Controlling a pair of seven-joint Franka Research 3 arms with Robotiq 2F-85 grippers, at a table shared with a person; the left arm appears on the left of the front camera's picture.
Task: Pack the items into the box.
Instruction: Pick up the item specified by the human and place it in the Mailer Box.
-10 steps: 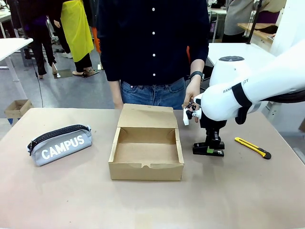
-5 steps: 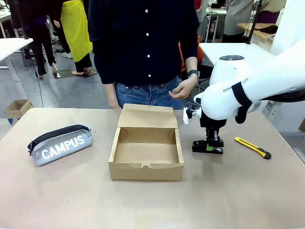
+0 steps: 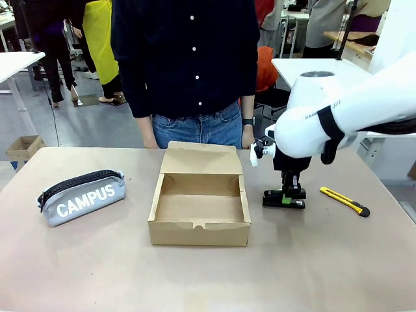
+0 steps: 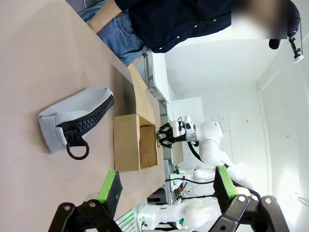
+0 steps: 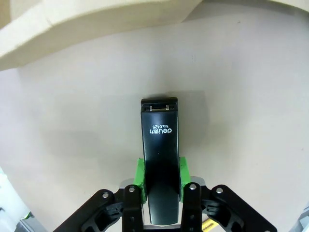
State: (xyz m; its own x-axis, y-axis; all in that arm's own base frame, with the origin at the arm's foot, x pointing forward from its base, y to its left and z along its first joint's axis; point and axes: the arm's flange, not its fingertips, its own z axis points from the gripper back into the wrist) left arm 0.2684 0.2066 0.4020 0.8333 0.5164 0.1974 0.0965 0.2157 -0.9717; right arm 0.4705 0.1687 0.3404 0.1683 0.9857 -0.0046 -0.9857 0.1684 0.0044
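The black stapler (image 3: 283, 199) is to the right of the box, with my right gripper (image 3: 285, 195) shut on it from above. In the right wrist view the green pads (image 5: 140, 174) press both sides of the stapler (image 5: 160, 159), which hangs just over the table. The yellow utility knife (image 3: 344, 201) lies on the table further right. The brown cardboard box (image 3: 198, 233) sits open in the middle with its lid flap folded back, and its edge (image 5: 96, 14) shows beyond the stapler. My left gripper (image 4: 166, 186) is open with nothing between its fingers.
A grey "CAMPUS" zip pouch (image 3: 81, 196) lies at the left of the table, also the pouch (image 4: 77, 121) ahead of my left gripper. A person in a dark shirt stands behind the box, one hand (image 3: 247, 138) hanging at the table's far edge.
The person's hand has drawn back from beside my right gripper to their side. My right gripper, holding the stapler, has risen slightly.
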